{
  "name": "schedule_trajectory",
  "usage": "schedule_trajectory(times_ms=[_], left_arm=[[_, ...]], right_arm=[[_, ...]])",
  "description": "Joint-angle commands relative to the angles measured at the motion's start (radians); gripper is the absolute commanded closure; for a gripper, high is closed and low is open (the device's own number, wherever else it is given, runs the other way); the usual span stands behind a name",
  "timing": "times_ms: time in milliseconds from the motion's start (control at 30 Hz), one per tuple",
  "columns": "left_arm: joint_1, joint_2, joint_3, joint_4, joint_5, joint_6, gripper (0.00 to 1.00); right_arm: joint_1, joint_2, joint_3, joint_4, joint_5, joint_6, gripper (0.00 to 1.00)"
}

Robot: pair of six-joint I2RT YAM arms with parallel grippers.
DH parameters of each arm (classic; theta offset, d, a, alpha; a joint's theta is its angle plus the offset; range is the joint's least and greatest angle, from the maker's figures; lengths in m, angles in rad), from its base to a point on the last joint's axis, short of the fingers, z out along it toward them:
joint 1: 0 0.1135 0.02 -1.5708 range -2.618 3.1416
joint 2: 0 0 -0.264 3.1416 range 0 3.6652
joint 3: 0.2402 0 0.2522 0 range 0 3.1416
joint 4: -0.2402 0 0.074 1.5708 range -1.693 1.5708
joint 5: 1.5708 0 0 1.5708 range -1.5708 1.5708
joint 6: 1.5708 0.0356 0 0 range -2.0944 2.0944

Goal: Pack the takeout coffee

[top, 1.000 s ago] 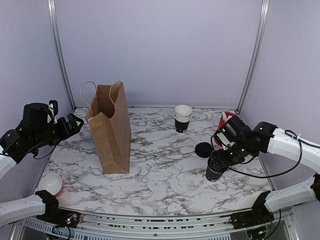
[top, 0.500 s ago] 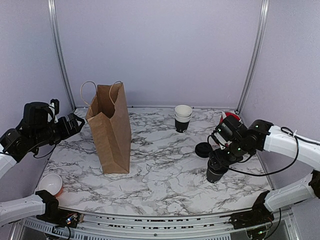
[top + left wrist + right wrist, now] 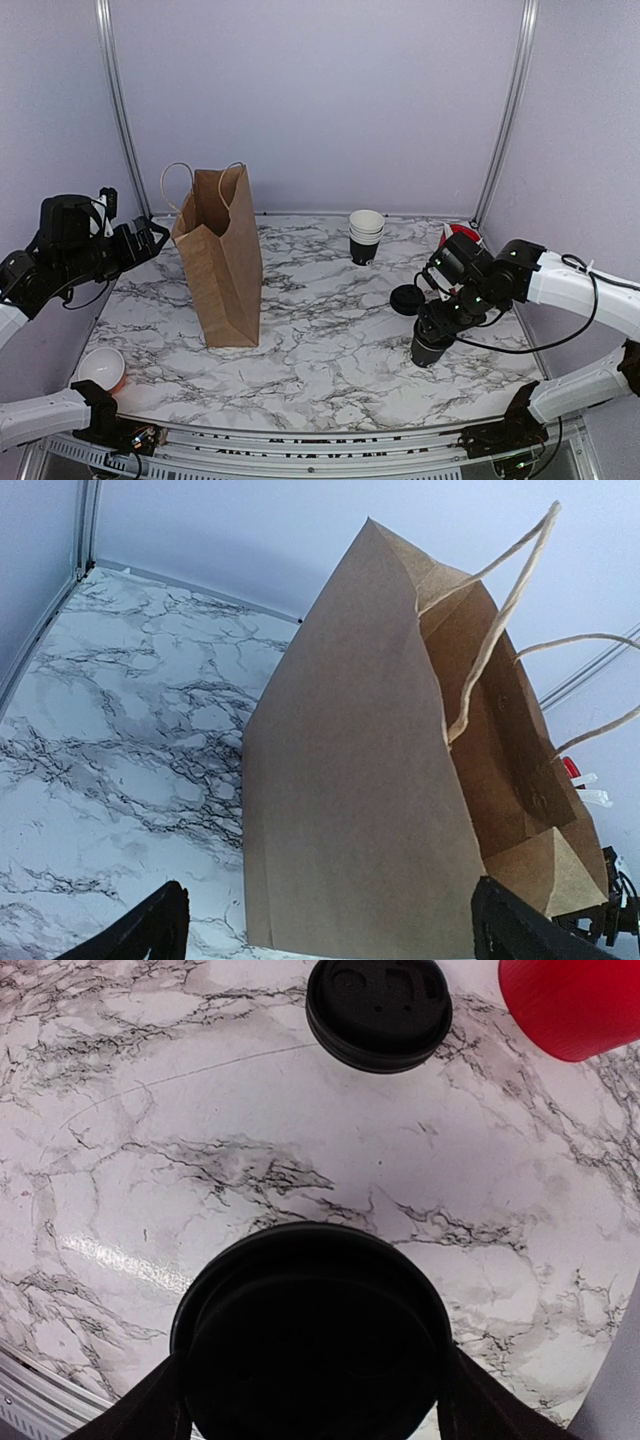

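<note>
The takeout coffee [image 3: 431,345], a black cup with a black lid, stands at the right of the marble table. My right gripper [image 3: 438,322] is shut on it from above. In the right wrist view the lid [image 3: 310,1345] fills the bottom centre, with a finger pressed against each side. A brown paper bag [image 3: 221,260] with string handles stands upright and open-topped at the left centre. My left gripper [image 3: 140,243] is open and empty, just left of the bag's top. In the left wrist view the bag [image 3: 370,780] sits between the wide-apart fingertips [image 3: 158,928].
A loose flat black lid [image 3: 406,299] lies just left of the coffee and shows in the right wrist view [image 3: 378,1010]. A red cup [image 3: 457,237] lies behind the right arm. A stack of lidless black-and-white cups [image 3: 366,237] stands at the back. A white-inside cup [image 3: 101,368] sits near front left.
My left gripper has risen a little. My right gripper, with the coffee in it, has hardly moved.
</note>
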Motion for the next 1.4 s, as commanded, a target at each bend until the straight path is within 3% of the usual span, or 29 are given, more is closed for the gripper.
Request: schedule_trajectory(times_ms=[0,300,833,1367], left_arm=[[0.003,-0.007,0.055,-0.011,0.007,0.017,0.01],[0.004,-0.017,0.097,-0.046,0.01,0.013,0.03],[0.003,0.152,0.26,-0.153,0.106,0.086,0.32],[0.0,0.294,0.333,-0.133,0.178,0.135,0.47]], right_arm=[[0.006,-0.017,-0.012,0.032,-0.038,0.014,0.19],[0.002,-0.019,0.007,0.043,-0.049,0.003,0.22],[0.013,0.016,0.073,0.073,-0.055,-0.035,0.24],[0.059,0.036,0.08,0.105,-0.042,-0.026,0.24]])
